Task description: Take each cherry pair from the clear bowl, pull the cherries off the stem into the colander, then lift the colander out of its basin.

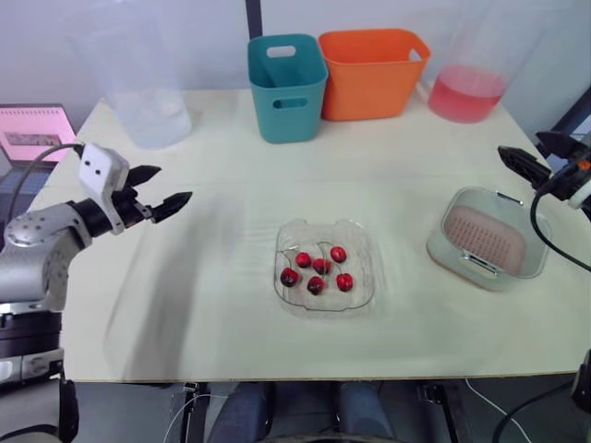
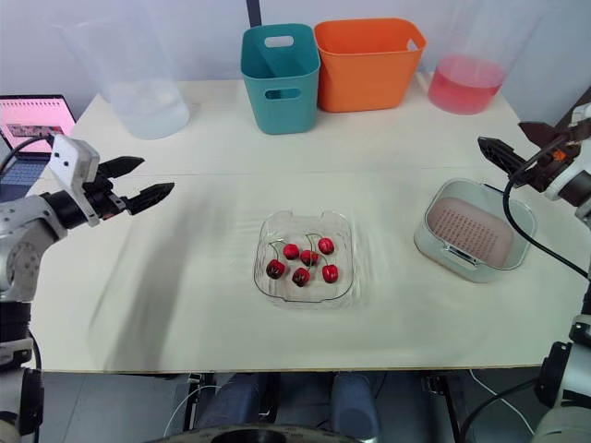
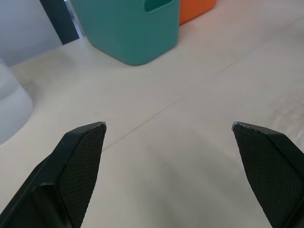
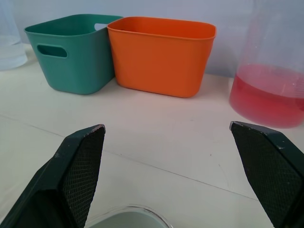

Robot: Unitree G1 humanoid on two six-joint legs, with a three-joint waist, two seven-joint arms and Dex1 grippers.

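While every cherry pair (image 1: 320, 266) lies unpicked in the clear bowl (image 1: 363, 238) near the front edge of the desk (image 1: 231, 166) and the colander (image 1: 485, 235) sits seemingly empty in its basin (image 1: 436, 249) by the right edge, the left gripper (image 1: 174, 183) and right gripper (image 1: 520, 144) hover spread wide, holding nothing: the task is judged unstarted.

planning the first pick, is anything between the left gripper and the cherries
Nothing visible. Only bare table lies between the open left gripper and the cherries in the clear bowl; the teal bin stands farther back, off that line.
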